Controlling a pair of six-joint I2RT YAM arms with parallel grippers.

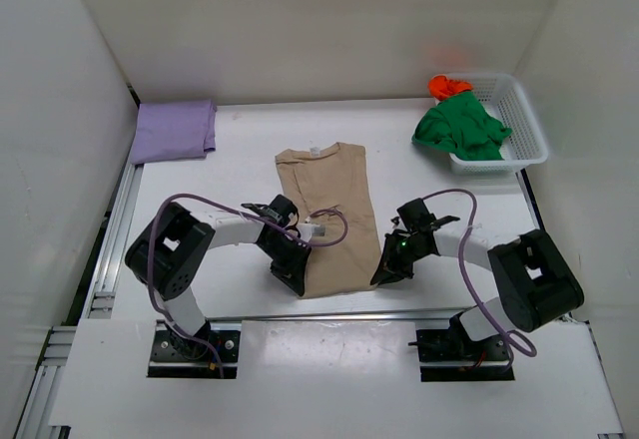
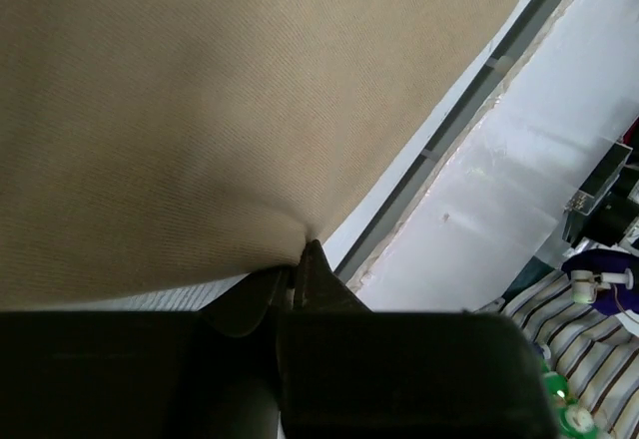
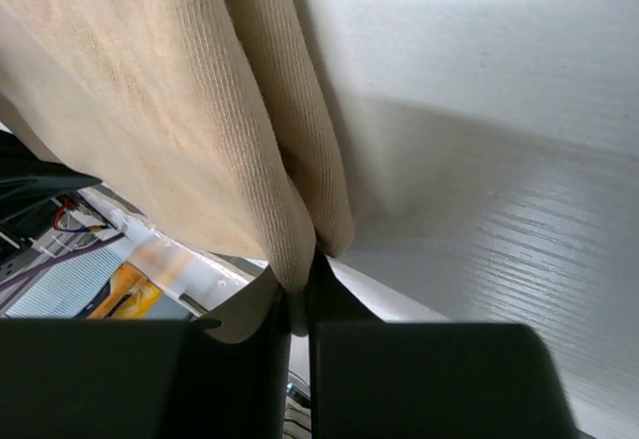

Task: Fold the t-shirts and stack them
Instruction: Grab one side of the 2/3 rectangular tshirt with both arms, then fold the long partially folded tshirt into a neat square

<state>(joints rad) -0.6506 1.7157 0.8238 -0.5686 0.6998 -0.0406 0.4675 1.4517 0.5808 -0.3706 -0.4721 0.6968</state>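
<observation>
A beige t-shirt (image 1: 329, 210) lies lengthwise in the middle of the white table, collar at the far end. My left gripper (image 1: 293, 277) is at its near left corner, shut on the hem; the left wrist view shows the beige cloth (image 2: 200, 110) pinched at the jaw tips (image 2: 307, 249). At the near right corner my right gripper (image 1: 384, 271) is shut on a doubled fold of the same shirt (image 3: 180, 110), held between its tips (image 3: 312, 259). A folded lilac t-shirt (image 1: 175, 130) sits at the far left. The green t-shirt (image 1: 461, 130) and the orange-red t-shirt (image 1: 447, 86) lie crumpled in the basket.
A white mesh basket (image 1: 524, 125) stands at the far right corner. White walls enclose the table (image 1: 240, 180) on three sides. A metal rail (image 2: 469, 100) runs along the table's near edge, close behind both grippers.
</observation>
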